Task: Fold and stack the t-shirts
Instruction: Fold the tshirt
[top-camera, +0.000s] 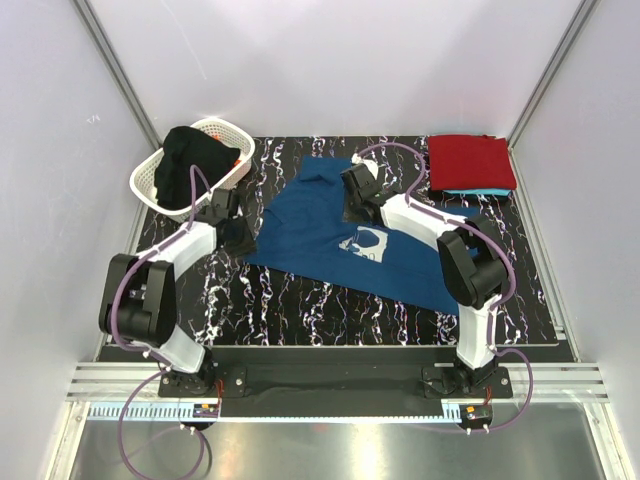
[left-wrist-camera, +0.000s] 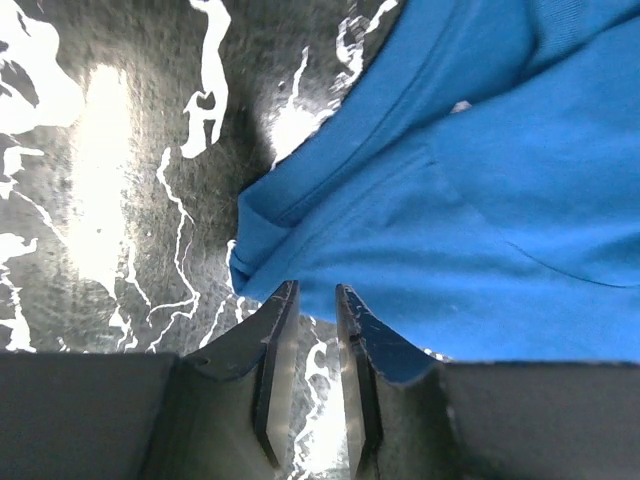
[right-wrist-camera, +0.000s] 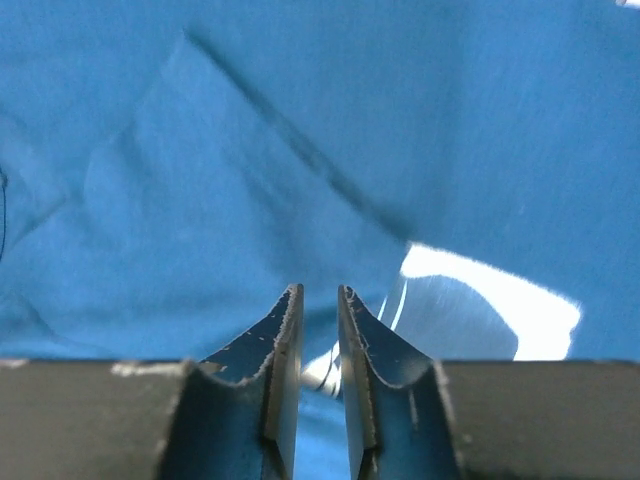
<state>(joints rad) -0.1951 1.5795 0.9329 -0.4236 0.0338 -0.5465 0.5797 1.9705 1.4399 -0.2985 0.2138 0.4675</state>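
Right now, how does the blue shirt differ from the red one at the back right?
The blue shirt lies spread out and rumpled, white print up; the red shirt is folded into a neat rectangle. The blue shirt lies directly on the mat; the red shirt sits on a folded turquoise shirt. Both are soft cloth tees.

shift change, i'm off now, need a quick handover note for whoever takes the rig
Left pincer: slightly open, empty, at the blue shirt's left edge.
Right pincer: slightly open, empty, over that shirt's far part.
Things: blue shirt spread mid-table, not folded; red shirt folded on the turquoise shirt, far right; dark garment in the basket, far left.
Done: two stacked.
Left: fold the blue one, stack it; probably the dark garment too.
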